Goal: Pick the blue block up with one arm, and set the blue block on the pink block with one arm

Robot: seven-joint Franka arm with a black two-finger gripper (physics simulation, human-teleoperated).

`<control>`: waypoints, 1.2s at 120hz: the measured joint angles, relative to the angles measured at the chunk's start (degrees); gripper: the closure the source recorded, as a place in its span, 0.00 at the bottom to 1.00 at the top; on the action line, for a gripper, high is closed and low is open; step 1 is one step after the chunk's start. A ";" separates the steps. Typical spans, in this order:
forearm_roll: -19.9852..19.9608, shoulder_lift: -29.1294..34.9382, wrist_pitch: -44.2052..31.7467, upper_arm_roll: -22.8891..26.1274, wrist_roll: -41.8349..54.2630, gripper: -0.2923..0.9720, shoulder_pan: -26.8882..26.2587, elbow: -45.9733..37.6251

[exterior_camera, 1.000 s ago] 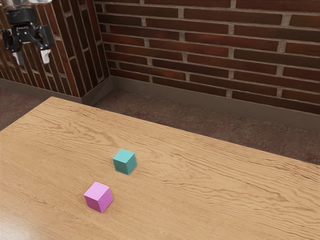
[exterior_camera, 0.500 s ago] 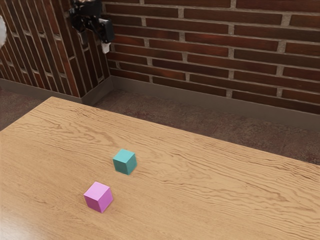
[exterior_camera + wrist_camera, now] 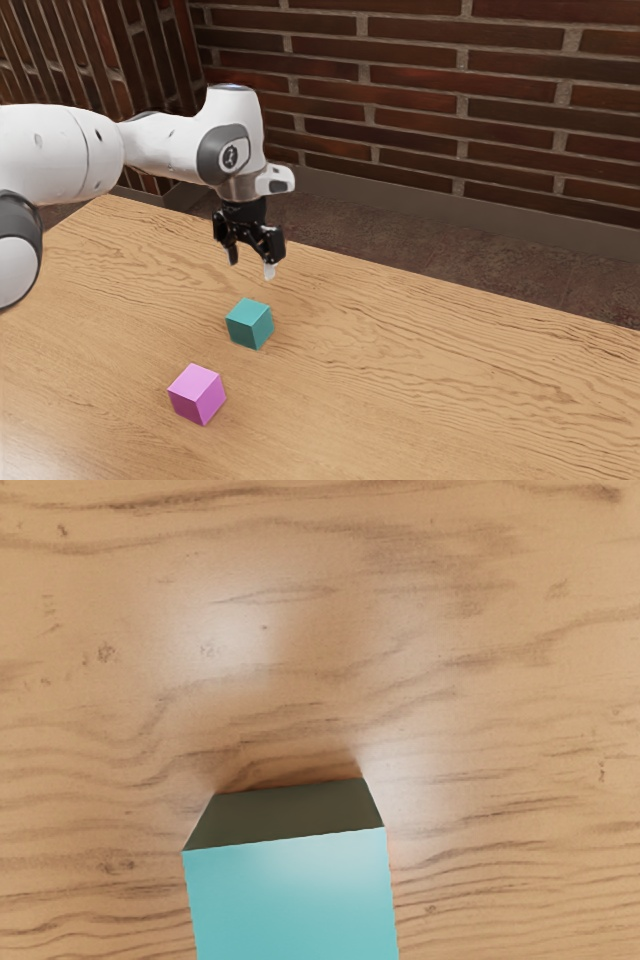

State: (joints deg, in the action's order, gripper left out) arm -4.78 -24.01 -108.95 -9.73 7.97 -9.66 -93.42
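The gripper (image 3: pixel 250 258) is poised above the table (image 3: pixel 450 380), jaws spread and empty. The blue block (image 3: pixel 250 323) is seen just below it, mid-table. The pink block (image 3: pixel 196 393) is set nearby, nearer the front edge.

Even, bright light; soft shadow beside blue block (image 3: pixel 290 900); pale sheen on table (image 3: pixel 230 630).

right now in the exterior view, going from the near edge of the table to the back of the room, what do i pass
pink block → blue block → floor → brick wall. The gripper hangs in the air above the blue block, so I leave it out of the order.
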 joint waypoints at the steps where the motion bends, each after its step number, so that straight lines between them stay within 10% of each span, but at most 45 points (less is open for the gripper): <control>1: -0.04 0.25 -0.57 0.06 -0.08 0.25 0.00 -0.77; 30: 1.10 5.91 -13.44 0.67 -2.69 0.25 -0.29 -15.94; 144: 3.29 1.53 -27.30 1.10 -5.55 0.25 -0.50 -19.04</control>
State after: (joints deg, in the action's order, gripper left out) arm -1.49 -22.48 -136.25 -8.64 2.42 -10.15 -112.46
